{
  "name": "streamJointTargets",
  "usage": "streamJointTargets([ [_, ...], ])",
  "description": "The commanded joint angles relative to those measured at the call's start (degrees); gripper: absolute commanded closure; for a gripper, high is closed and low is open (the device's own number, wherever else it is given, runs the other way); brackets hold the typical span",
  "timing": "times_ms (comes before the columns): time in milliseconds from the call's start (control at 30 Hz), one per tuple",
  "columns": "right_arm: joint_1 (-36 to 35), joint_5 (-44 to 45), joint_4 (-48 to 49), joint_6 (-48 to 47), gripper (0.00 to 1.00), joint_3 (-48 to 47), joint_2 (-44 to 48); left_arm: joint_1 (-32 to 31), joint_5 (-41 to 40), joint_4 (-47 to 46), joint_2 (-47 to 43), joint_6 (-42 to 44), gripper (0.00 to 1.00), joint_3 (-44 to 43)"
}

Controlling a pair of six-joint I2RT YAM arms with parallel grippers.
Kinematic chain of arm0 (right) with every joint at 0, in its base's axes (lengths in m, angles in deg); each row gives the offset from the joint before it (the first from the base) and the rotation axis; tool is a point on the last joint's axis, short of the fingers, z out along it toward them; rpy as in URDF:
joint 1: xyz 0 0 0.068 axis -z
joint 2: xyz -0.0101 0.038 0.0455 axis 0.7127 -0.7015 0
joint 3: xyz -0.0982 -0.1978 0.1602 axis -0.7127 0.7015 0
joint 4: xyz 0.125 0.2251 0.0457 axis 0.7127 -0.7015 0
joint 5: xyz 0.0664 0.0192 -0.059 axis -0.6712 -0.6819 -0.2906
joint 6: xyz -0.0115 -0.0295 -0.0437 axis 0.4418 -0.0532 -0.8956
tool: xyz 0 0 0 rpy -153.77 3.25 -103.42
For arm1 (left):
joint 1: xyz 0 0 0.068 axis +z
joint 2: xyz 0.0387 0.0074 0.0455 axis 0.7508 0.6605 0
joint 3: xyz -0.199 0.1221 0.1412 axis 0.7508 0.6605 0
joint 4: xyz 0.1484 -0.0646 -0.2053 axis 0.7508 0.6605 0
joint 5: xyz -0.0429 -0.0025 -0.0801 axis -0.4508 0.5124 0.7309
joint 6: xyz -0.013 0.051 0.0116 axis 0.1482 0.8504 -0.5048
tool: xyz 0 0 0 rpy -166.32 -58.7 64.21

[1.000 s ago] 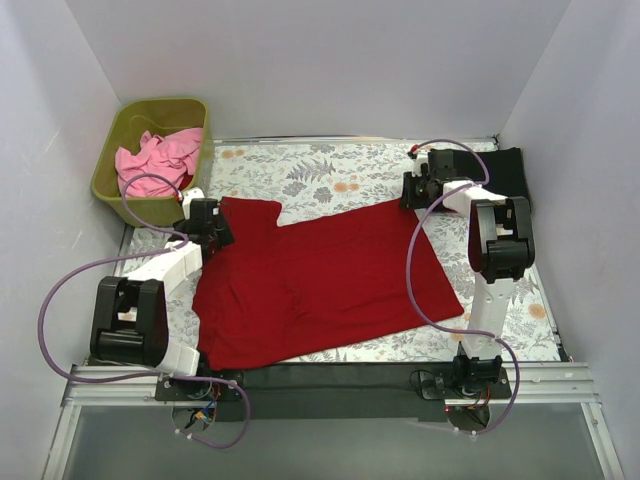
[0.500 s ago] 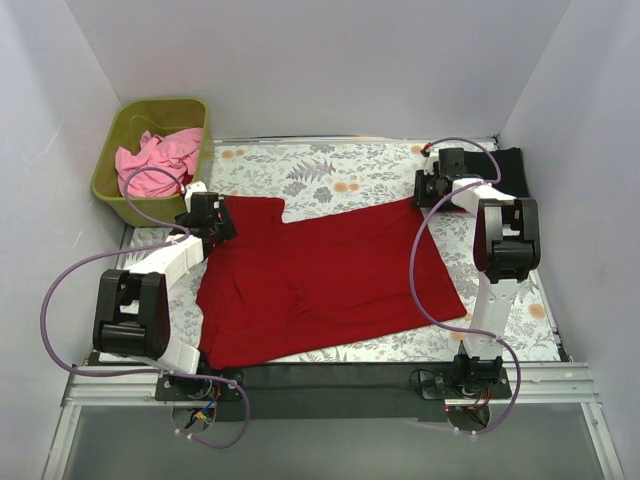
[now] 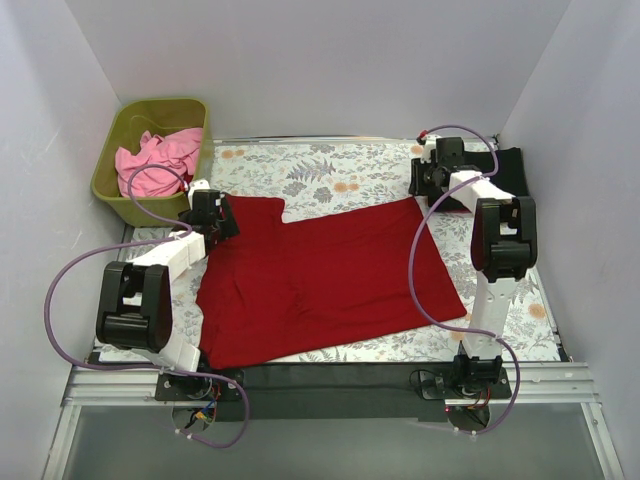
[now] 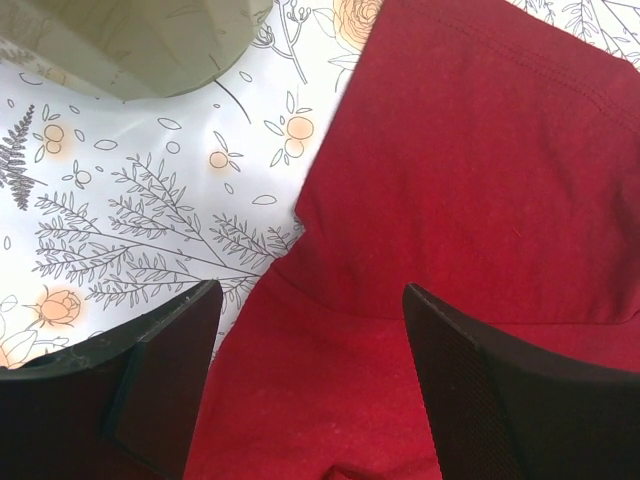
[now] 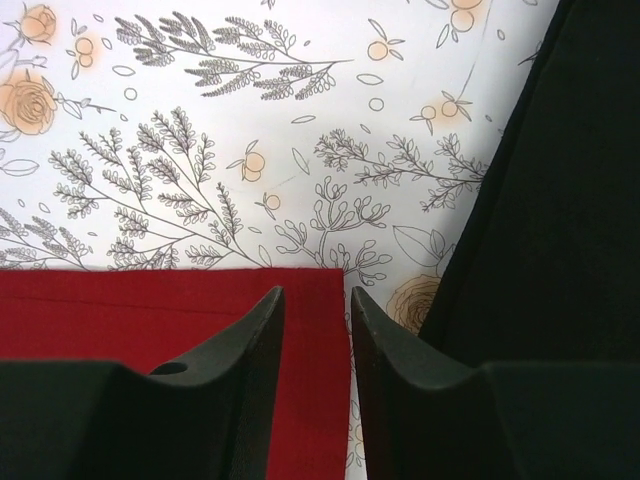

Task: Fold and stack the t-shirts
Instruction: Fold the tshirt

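1. Jaws of the left gripper (image 4: 310, 395) stood wide apart, holding nothing; the dark red t-shirt (image 4: 470, 180) lay flat beneath and ahead of them.
2. Jaws of the right gripper (image 5: 312, 335) were parted narrowly over that shirt's corner, pinching nothing.
3. Right of those lay the black t-shirt (image 5: 560, 200).
4. Ahead-left of the left jaws sat the olive bin (image 4: 130, 40), holding the light pink t-shirt (image 3: 155, 160).

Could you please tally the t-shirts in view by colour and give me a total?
Dark red t-shirt, spread on the table: 1
Pink t-shirt, bundled in the green bin: 1, as far as can be told
Black t-shirt, at the far right: 1
Total: 3
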State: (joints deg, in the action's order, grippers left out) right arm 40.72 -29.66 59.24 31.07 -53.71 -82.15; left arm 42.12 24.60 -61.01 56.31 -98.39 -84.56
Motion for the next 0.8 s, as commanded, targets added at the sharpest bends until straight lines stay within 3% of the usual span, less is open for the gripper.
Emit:
streamJointTargets([
  [0,-1.1,1.4,-1.0,-1.6,0.65,-2.2,-1.4,0.2,0.1,-1.2,-0.2,0.8,0.32,-1.4],
  [533,-2.9,7.4,-2.6,-2.4,0.67,-0.9,-5.6,0.2,0.4,-1.9,0.8,1.5,0.32,-0.9],
  [667,-3.2,8.7,-3.2,-3.2,0.73,-0.8,-6.2,0.2,0.5,-2.0,1.7,1.5,0.32,-1.5],
  [767,-3.3,8.8,-3.4,-3.9,0.87,-0.8,-6.3,0.2,0.6,-1.8,3.2,1.5,0.32,-2.4],
])
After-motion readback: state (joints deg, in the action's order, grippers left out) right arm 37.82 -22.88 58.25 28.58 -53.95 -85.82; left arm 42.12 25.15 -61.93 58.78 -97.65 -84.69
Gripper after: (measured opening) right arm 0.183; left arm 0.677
